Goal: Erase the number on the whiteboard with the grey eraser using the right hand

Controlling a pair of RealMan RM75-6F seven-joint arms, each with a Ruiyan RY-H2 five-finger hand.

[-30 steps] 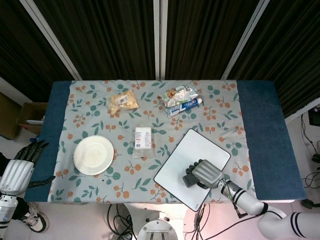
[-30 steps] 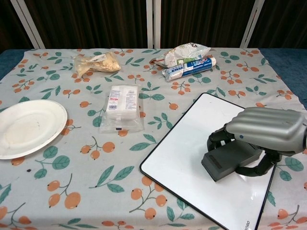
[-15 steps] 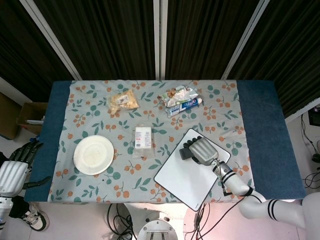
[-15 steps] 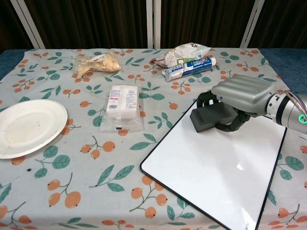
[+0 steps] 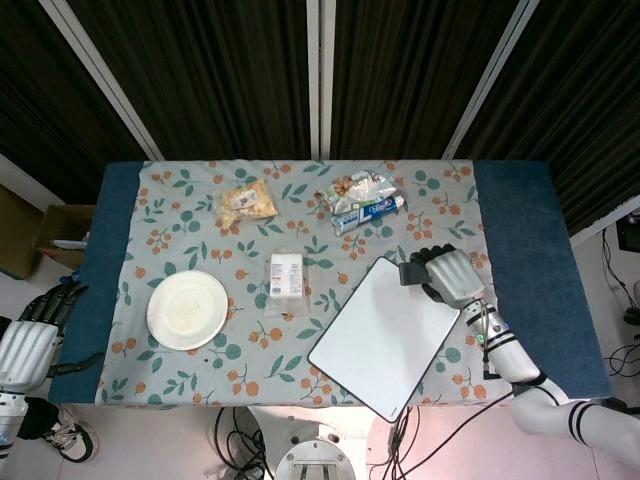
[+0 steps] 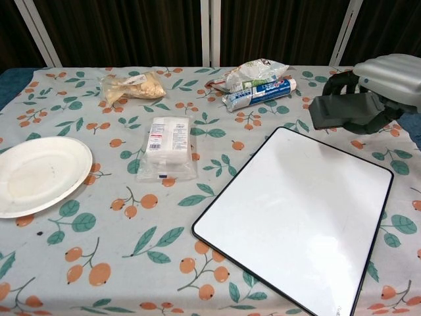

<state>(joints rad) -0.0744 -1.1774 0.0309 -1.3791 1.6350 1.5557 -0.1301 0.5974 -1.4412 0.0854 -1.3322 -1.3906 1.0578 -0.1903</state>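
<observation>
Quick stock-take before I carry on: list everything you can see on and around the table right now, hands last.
whiteboard: 1, white with black rim, front right, wiped blank
eraser: 1, grey, held off the board's far corner
plate: 1, white, front left
sealed packet: 1, clear with white contents, centre
snack bag: 1, yellowish, far left
crumpled bag: 1, white, far centre
toothpaste: 1, blue-white, beside that bag
tablecloth: 1, floral
cardboard box: 1, brown, on the floor at left
left hand: off the table's left edge, holding nothing
right hand: grips eraser
</observation>
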